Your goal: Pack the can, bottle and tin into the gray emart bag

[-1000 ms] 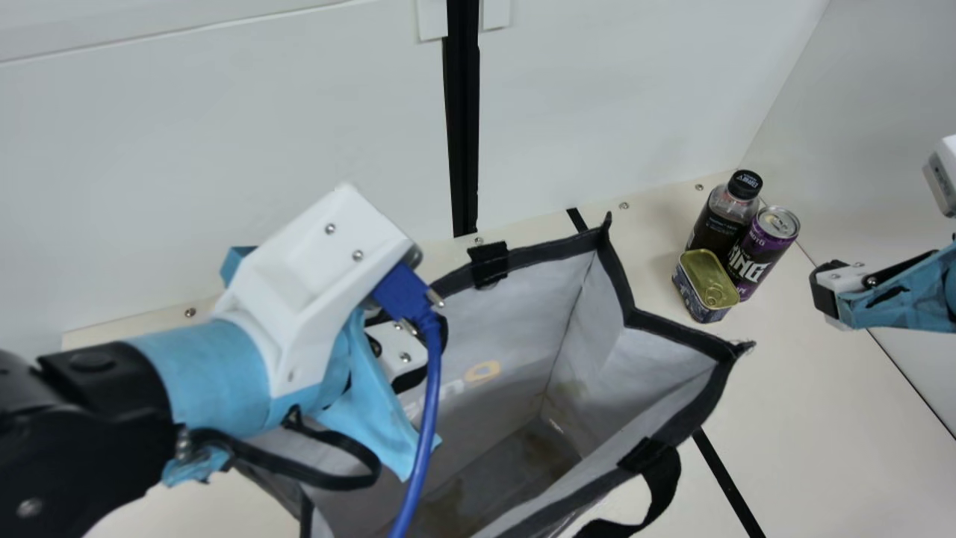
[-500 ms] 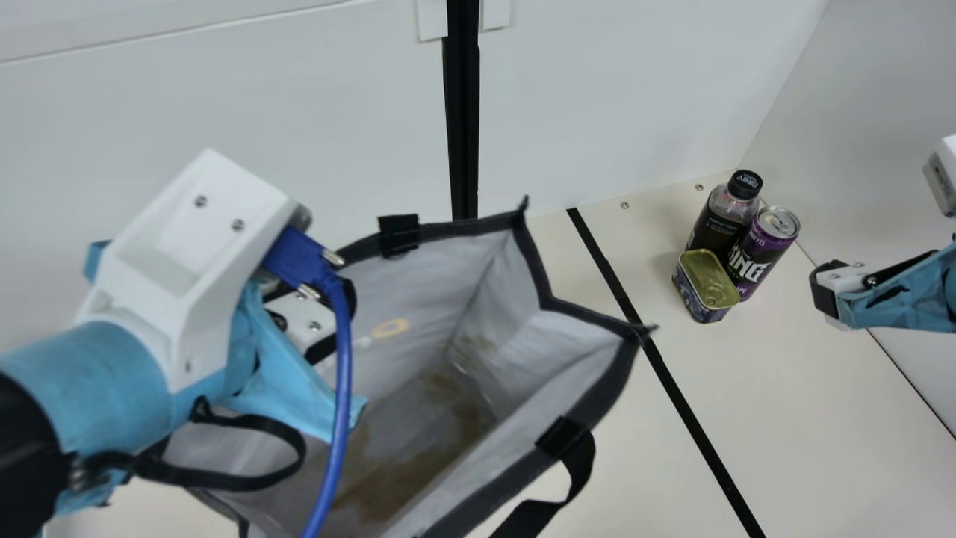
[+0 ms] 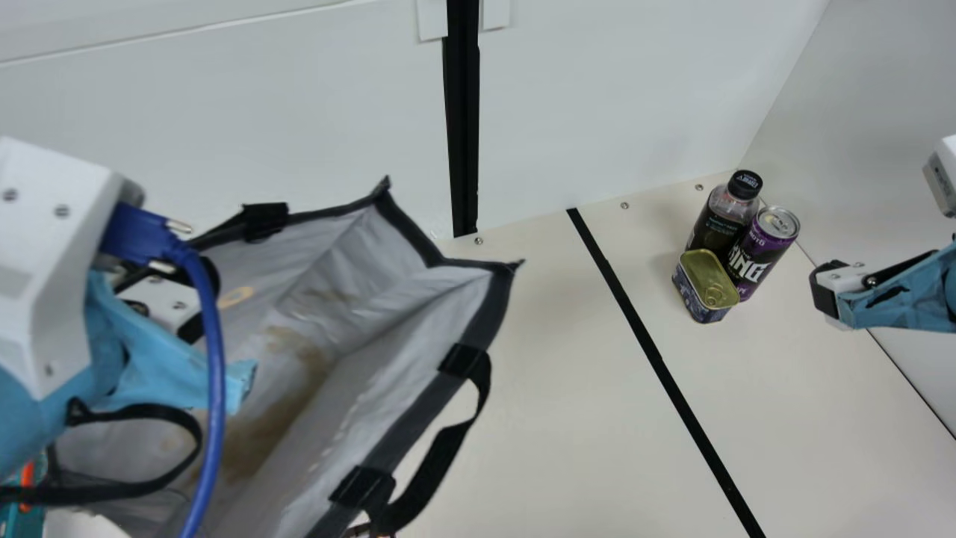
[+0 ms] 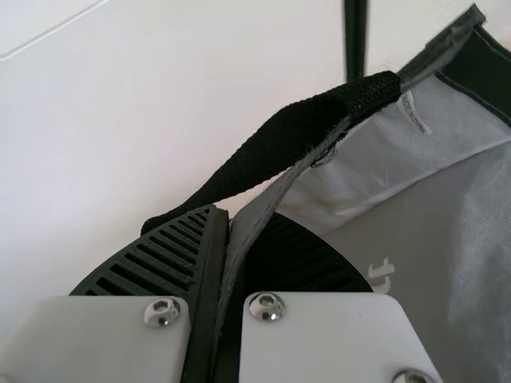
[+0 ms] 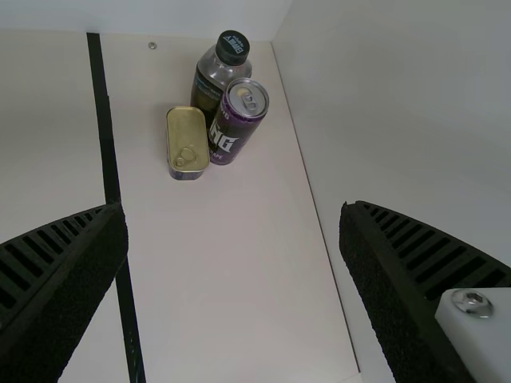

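Nearest to me, in the low left corner of the main view, is something teal [image 3: 9, 519] with a bit of orange, partly covered. Beside it is the bag [image 3: 418, 314], gray, with its mouth open and brown stains inside. A black handle [image 3: 437, 456] hangs outside on its near side. Whether the bag stands fully on the surface [image 3: 597, 463], I cannot tell.

The left pincer [image 3: 175, 305] is closed on the bag's far rim. In the left wrist view, I see the rim pressed between the ribbed fingers [image 4: 160, 259], with another handle [image 4: 279, 144] just beside them. A blue cable [image 3: 215, 373] comes down from this arm.

A black line [image 3: 672, 388] crosses the surface between the bag and the three goods. At the right side, the right pincer [image 3: 825, 290] is over the surface, its fingers wide apart.

Farther, near the corner, the goods are close together: first the tin [image 3: 708, 280], its gold lid up, then the can [image 3: 760, 250], purple and upright, then the bottle [image 3: 721, 220], also upright, with a black cap. Behind everything is the white wall [image 3: 246, 112].
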Controlling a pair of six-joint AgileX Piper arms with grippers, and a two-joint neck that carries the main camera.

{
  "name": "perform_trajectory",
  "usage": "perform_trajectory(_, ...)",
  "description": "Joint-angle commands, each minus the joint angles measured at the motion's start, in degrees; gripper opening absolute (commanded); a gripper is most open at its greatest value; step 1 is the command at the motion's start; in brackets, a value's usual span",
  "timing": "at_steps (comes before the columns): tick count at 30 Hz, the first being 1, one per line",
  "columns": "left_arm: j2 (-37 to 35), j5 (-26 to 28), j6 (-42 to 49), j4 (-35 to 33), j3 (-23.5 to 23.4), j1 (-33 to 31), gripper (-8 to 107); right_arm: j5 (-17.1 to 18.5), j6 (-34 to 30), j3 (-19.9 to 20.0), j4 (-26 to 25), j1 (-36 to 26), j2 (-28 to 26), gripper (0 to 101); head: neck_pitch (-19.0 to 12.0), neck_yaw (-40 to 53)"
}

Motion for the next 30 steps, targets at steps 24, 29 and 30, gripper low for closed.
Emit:
perform_trajectory(24, -6.4, -0.1, -16.7, 26.8, 16.3, -4.7, 10, 0.0, 0.0, 0.0, 0.0, 0.0, 0.0, 91, -1.3, 0.0)
perform_trajectory(29, -6.3, -0.1, -19.4, 28.3, 19.0, -6.9, 10, 0.0, 0.0, 0.0, 0.0, 0.0, 0.0, 91, -1.3, 0.0)
perform_trajectory(30, -6.2, -0.1, -19.9, 28.4, 19.4, -7.3, 10, 0.0, 0.0, 0.0, 0.0, 0.0, 0.0, 91, -1.3, 0.0)
